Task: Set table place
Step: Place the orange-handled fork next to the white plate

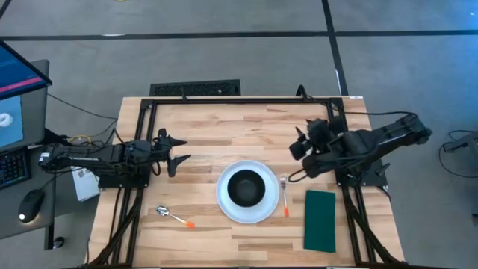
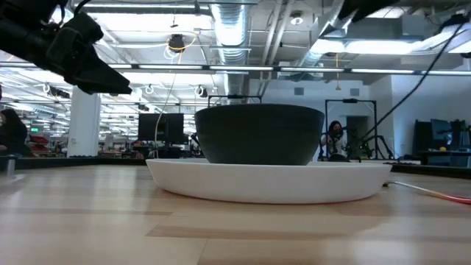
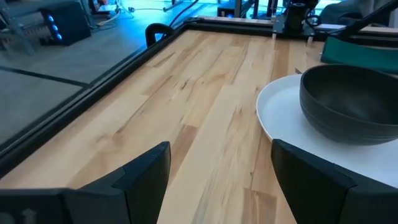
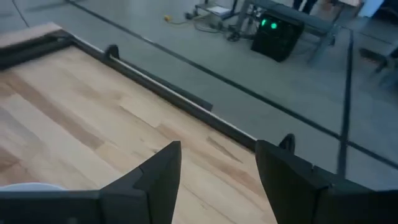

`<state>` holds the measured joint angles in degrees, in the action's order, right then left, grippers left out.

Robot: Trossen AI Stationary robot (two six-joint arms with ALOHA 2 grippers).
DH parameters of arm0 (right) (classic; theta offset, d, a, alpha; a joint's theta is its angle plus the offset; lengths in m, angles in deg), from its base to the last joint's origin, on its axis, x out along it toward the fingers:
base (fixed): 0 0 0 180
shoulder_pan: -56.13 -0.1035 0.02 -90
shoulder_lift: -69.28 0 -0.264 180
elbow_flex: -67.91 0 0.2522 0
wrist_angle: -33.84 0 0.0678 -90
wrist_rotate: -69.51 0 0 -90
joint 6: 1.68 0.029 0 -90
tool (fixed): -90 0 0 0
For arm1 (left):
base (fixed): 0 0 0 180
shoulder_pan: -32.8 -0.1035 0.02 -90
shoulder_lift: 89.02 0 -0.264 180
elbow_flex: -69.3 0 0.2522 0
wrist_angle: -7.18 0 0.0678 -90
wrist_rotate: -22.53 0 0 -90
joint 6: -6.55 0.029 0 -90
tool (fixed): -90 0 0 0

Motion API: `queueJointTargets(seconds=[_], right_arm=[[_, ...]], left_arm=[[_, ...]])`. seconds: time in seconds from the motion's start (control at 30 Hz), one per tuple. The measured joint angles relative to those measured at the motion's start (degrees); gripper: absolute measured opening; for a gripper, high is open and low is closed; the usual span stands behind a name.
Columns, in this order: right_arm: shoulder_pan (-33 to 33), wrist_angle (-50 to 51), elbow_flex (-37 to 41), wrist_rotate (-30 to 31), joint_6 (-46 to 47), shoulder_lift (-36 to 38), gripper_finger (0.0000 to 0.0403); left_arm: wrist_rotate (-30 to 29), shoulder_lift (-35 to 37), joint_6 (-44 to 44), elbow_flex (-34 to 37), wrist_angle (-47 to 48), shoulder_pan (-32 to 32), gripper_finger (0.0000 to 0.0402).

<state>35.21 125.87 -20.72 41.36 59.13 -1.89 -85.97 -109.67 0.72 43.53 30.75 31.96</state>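
A large round white plate (image 1: 247,193) lies flat near the table's middle, and a small black bowl (image 1: 245,187) stands in it. A fork (image 1: 284,196) with an orange handle end lies just right of the plate. Further right lies the dark green napkin (image 1: 320,220). The spoon (image 1: 174,217) with its orange handle end lies left of the plate, toward the near edge. My left gripper (image 1: 179,150) hovers open left of the plate, pointing at it. Above the table, right of the plate and beyond the fork, my right gripper (image 1: 299,144) is open and holds nothing.
A black metal frame (image 1: 224,100) runs along the table's far edge and down both sides. Bare wood lies between the plate and the far edge. A monitor and mouse (image 1: 30,205) sit off the table's left side.
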Motion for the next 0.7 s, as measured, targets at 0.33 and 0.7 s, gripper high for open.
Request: queueJointTargets(seconds=[0.33,0.7], right_arm=[[-1.17,-39.71,22.46,-7.79,-22.14,14.58,0.0232],[3.17,-66.60,41.00,-21.22,-43.85,29.52,0.0232]], left_arm=[[-0.07,0.02,-0.02,0.00,-0.21,0.02,0.0268],[-2.71,0.02,-0.45,0.00,-0.19,0.00,0.0268]])
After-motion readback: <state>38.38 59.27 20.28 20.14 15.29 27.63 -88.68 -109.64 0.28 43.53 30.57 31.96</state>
